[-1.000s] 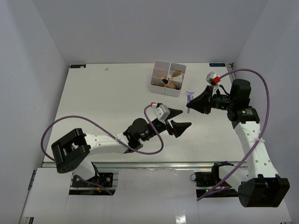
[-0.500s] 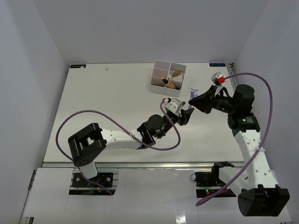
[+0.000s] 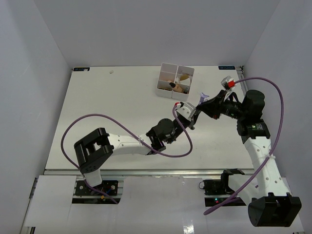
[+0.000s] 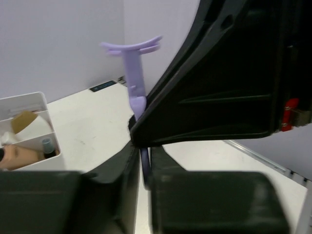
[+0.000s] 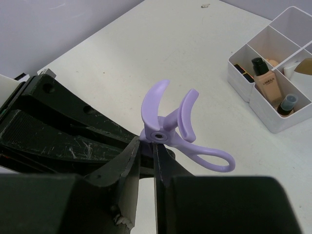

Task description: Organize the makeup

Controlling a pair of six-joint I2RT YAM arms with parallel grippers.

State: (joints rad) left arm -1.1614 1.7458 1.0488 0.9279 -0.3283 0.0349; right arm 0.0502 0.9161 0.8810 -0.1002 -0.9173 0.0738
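A purple eyelash curler (image 5: 171, 127) hangs in the air between my two grippers. My right gripper (image 5: 146, 155) is shut on it just below its pivot, curved pads pointing up. My left gripper (image 4: 142, 163) has its jaws drawn in on the curler's narrow stem, which sits pinched between them. From above, both grippers meet near the curler (image 3: 202, 96), right of the table's middle. More makeup stands in the white box (image 5: 271, 125): a tan dark-capped bottle (image 5: 265, 80), a lipstick (image 5: 242, 71) and a small capped bottle (image 5: 286, 103).
The white multi-compartment box (image 3: 167, 90) stands at the back of the table, just behind the grippers. A small speck (image 3: 111, 71) lies at the far left. Purple cables loop off both arms. Grey walls close in the table on three sides.
My left arm has reached right and forward to the curler, and its jaws have narrowed from wide open onto the stem. My right gripper has shifted slightly right with the curler.
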